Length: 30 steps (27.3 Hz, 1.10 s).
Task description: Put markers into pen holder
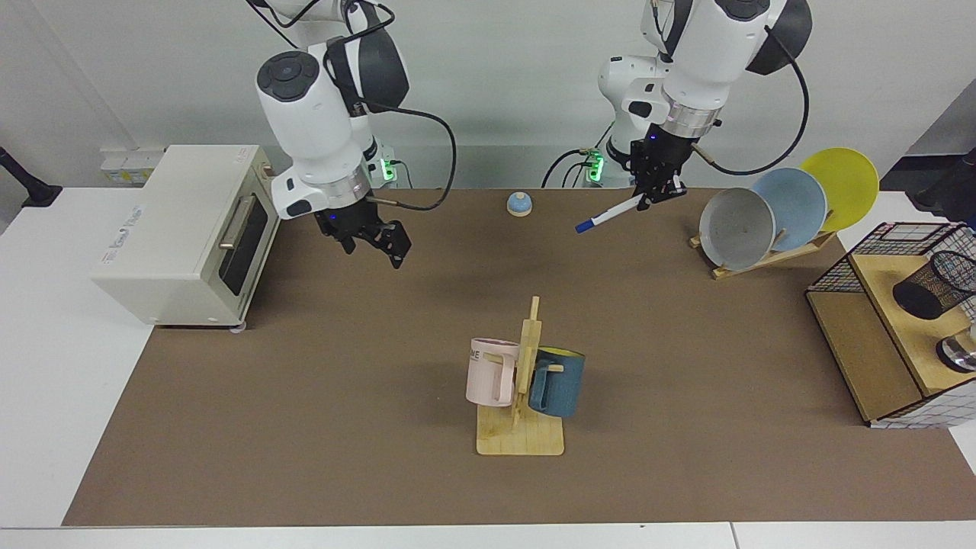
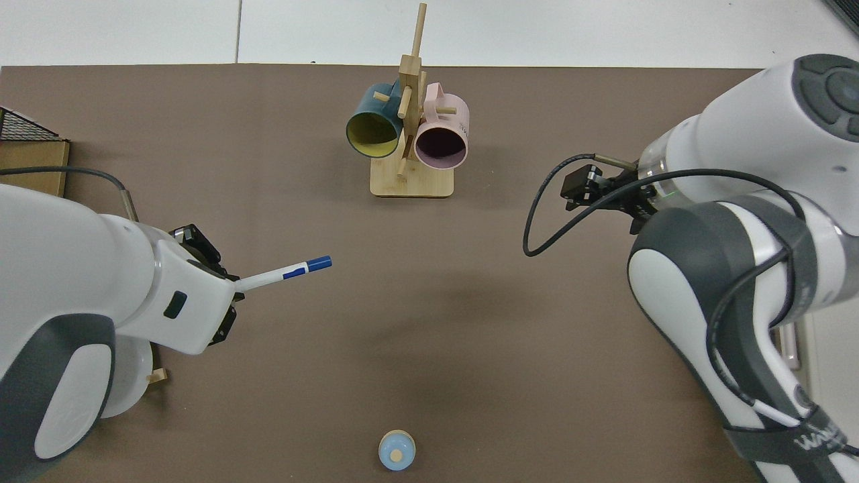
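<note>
A toaster oven [image 1: 187,232] sits at the mat's [image 1: 381,427] edge. Mid-mat, a wooden mug stand [image 1: 523,427] carries a pink mug [image 1: 489,372] and a blue mug [image 1: 558,381]. A small blue knob [image 1: 519,203] lies near the far edge. A rack [image 1: 770,259] holds grey [image 1: 736,229], blue [image 1: 793,200] and yellow [image 1: 845,183] plates. A wire shelf [image 1: 877,358] stands beside them.
</note>
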Available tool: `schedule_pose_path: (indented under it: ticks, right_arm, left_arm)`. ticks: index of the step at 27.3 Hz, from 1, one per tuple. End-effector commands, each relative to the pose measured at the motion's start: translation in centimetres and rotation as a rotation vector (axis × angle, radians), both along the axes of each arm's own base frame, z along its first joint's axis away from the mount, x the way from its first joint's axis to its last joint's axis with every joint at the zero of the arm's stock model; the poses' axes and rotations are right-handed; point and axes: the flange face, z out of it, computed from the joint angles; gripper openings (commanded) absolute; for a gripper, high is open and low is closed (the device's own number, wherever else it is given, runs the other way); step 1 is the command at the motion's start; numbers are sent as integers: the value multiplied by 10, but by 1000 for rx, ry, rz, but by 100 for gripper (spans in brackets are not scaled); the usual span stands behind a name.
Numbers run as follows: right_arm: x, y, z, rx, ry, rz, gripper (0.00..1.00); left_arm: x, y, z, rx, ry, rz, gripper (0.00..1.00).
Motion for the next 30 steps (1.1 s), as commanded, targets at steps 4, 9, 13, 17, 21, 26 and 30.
schedule_pose_path:
  ticks: [4, 9, 13, 17, 21, 26, 30]
  right_arm:
    - [-8, -40, 22, -64, -20, 327, 100]
    - [-18, -52, 41, -78, 1, 378, 100]
    - [-29, -57, 63, -118, -19, 444, 100]
    - [-40, -55, 83, -104, -56, 455, 100]
    - [-45, -61, 81, -98, -48, 434, 100]
    - [-44, -64, 81, -97, -49, 426, 100]
    - [-43, -73, 81, -97, -50, 411, 100]
  left_arm:
    - [-2, 46, -2, 89, 18, 56, 0]
    - [1, 69, -2, 184, 9, 74, 0]
    - [1, 94, 0, 301, 28, 88, 0]
    - [3, 112, 2, 385, 21, 98, 0]
    - [6, 134, 8, 480, 16, 55, 0]
    - [11, 167, 17, 595, 12, -22, 0]
    - [21, 200, 26, 652, -17, -76, 0]
